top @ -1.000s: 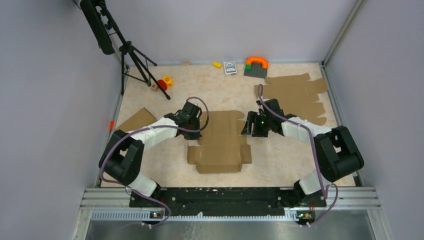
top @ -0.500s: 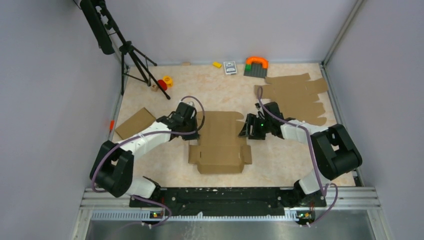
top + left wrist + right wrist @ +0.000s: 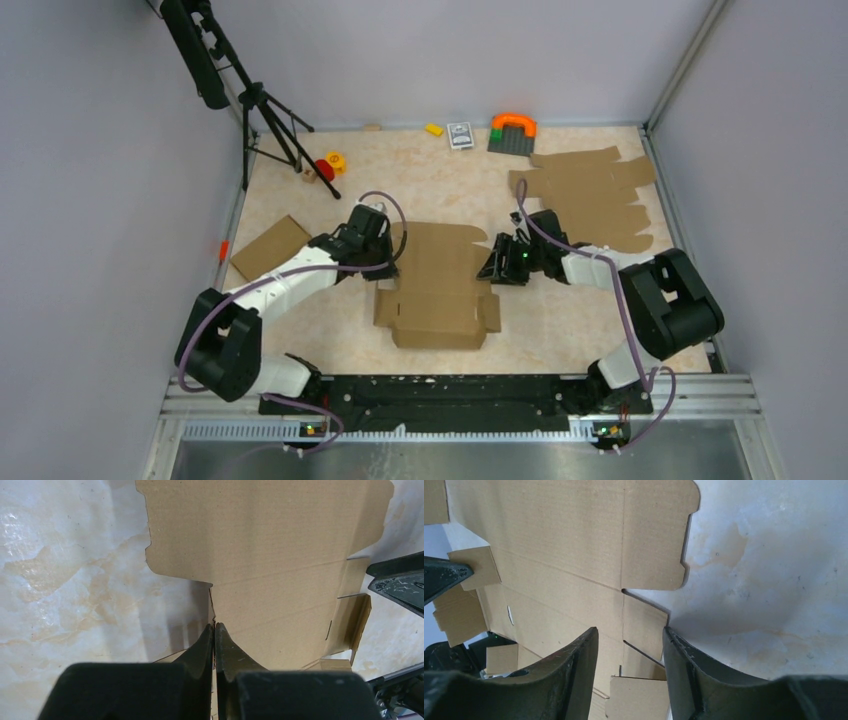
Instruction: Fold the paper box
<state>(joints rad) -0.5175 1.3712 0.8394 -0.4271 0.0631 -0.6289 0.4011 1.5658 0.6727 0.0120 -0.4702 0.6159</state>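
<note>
Box (image 3: 435, 285) lies opened out and mostly flat in the middle of the desk (image 3: 330, 190), between our two arms. At its left edge our left end effector (image 3: 214, 630) has its fingers pressed together, with the tips at the notch where a side flap meets the main panel. Whether a sliver of cardboard is nipped between them we cannot tell. At the box's right edge our right end effector (image 3: 629, 629) is spread, its fingers standing either side of a small side flap (image 3: 646, 620), with nothing gripped. We judge the step in hand to be an early one, raising the side walls, since the flaps look at most partly lifted. Next, we think, the right fingers must close on that flap and swing it up along its crease, while the left side holds the sheet against sliding.
</note>
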